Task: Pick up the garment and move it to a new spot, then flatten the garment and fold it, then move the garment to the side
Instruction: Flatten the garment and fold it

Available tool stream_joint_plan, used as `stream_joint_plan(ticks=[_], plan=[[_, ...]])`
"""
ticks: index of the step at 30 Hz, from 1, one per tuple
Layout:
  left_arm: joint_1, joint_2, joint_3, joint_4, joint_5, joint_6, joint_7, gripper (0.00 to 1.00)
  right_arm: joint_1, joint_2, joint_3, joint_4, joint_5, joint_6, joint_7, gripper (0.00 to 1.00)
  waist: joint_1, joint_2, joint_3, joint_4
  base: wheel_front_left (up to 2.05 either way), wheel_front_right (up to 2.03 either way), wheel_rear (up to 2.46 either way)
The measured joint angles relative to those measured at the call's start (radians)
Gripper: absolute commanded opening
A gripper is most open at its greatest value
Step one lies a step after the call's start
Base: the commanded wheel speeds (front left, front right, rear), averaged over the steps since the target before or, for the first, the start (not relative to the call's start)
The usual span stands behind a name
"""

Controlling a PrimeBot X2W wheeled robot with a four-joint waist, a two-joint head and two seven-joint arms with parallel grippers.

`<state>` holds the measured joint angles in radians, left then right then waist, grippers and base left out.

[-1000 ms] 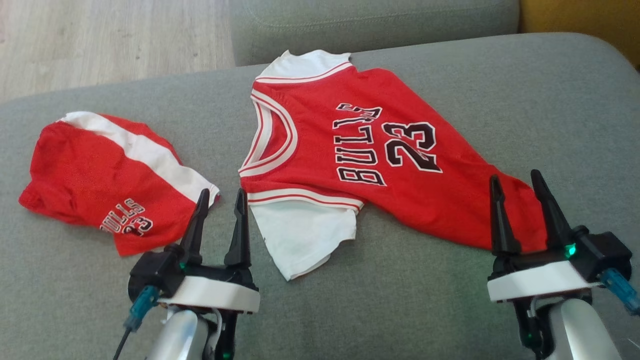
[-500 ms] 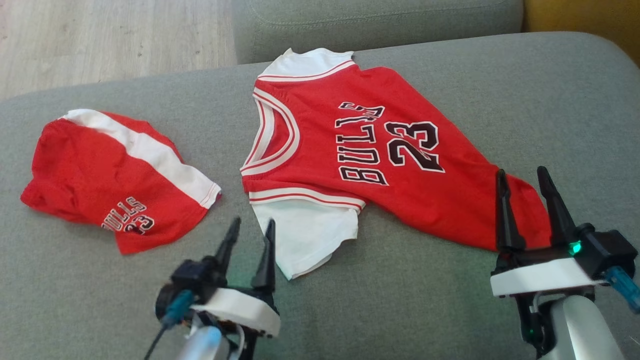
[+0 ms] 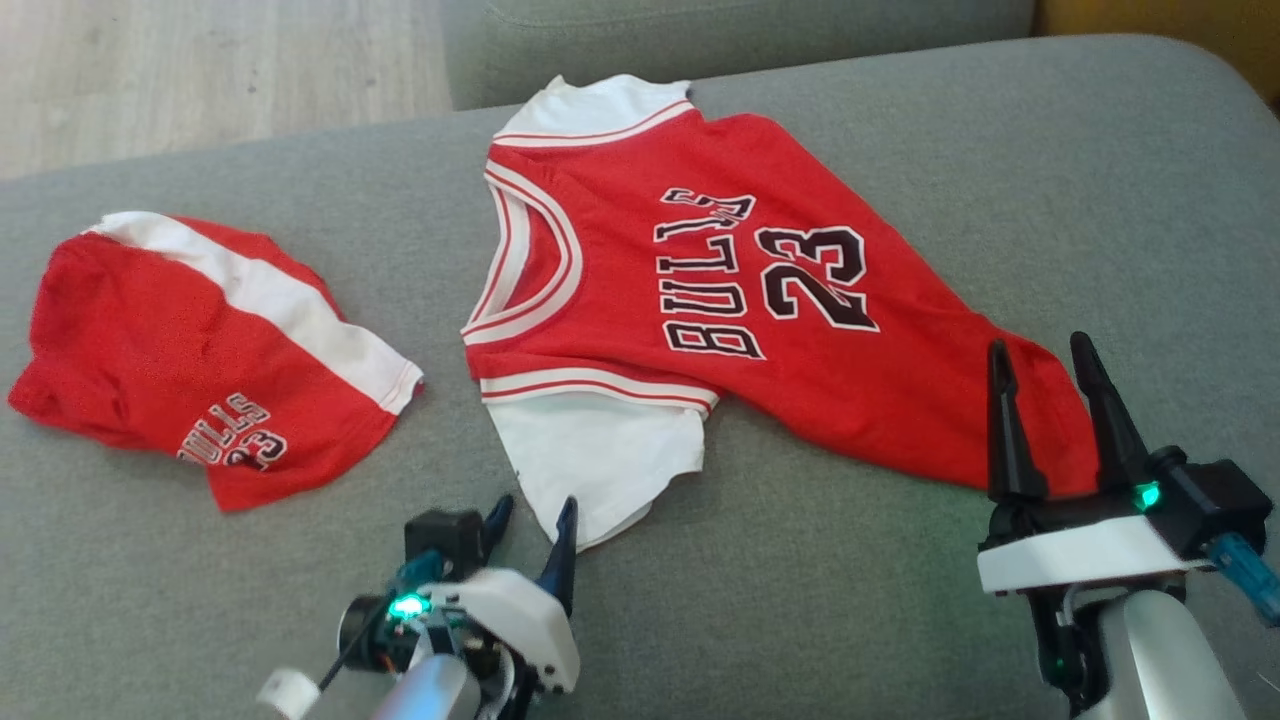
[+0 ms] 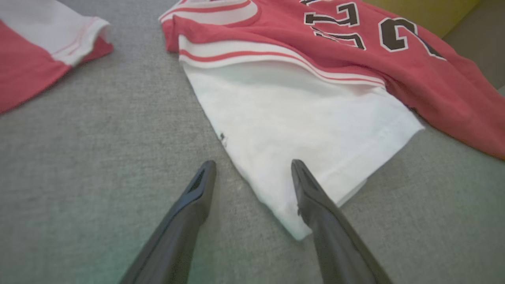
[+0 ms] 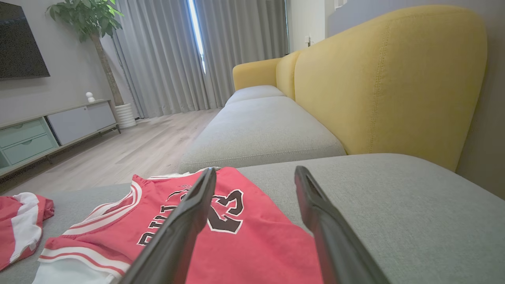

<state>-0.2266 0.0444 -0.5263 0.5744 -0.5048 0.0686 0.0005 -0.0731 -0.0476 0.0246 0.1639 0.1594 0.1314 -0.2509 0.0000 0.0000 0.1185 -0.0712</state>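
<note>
Overhead, shorts (image 3: 190, 350) left of jersey (image 3: 640, 250), right wrist view, yellow backrest (image 5: 386, 79), curtains (image 5: 165, 55)

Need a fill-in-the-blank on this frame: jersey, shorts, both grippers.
The jersey bears the number ___.
The left gripper points at its ___ sleeve.
The right gripper holds its jaws ___.
In the head view the shorts lie on the jersey's ___.
Missing words: 23; white; open; left.

Red Bulls jersey (image 3: 780, 300), flat, face-up
</note>
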Motion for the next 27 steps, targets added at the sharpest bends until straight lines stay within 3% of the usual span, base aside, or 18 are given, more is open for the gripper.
stream_joint_plan(ticks=[8, 9, 10, 18, 22, 27], plan=[[-0.052, 0.004, -0.034, 0.008, -0.04, -0.021, 0.049, 0.98, -0.003, 0.0, -0.003, 0.0, 0.008, 0.0, 0.0, 1.0, 0.0, 0.0, 0.027, -0.026, 0.0, 0.0, 0.0], [-0.058, 0.005, -0.039, 0.008, -0.041, -0.026, 0.057, 0.46, -0.005, 0.0, -0.004, 0.0, 0.008, 0.0, 0.0, 1.0, 0.0, 0.0, 0.028, -0.028, 0.0, 0.0, 0.0], [-0.062, 0.005, -0.041, 0.008, -0.041, -0.03, 0.061, 0.0, -0.008, 0.0, -0.005, 0.0, 0.008, 0.0, 0.0, 1.0, 0.0, 0.0, 0.029, -0.031, 0.0, 0.0, 0.0], [-0.047, 0.012, -0.013, -0.001, -0.065, -0.025, -0.029, 0.0, -0.021, 0.0, -0.031, 0.03, 0.007, 0.0, 0.0, 1.0, 0.0, 0.0, 0.012, -0.031, 0.0, 0.0, 0.0], [-0.033, 0.043, 0.053, -0.055, -0.091, -0.009, -0.121, 0.0, -0.018, 0.001, -0.047, 0.079, 0.002, 0.0, 0.0, 1.0, 0.0, 0.0, -0.006, -0.015, 0.0, 0.0, 0.0], [-0.016, 0.064, 0.081, -0.107, -0.097, -0.006, -0.162, 0.0, -0.014, 0.001, -0.07, 0.124, -0.003, 0.0, 0.006, 1.0, 0.0, 0.0, -0.023, 0.004, 0.0, 0.0, 0.0]])
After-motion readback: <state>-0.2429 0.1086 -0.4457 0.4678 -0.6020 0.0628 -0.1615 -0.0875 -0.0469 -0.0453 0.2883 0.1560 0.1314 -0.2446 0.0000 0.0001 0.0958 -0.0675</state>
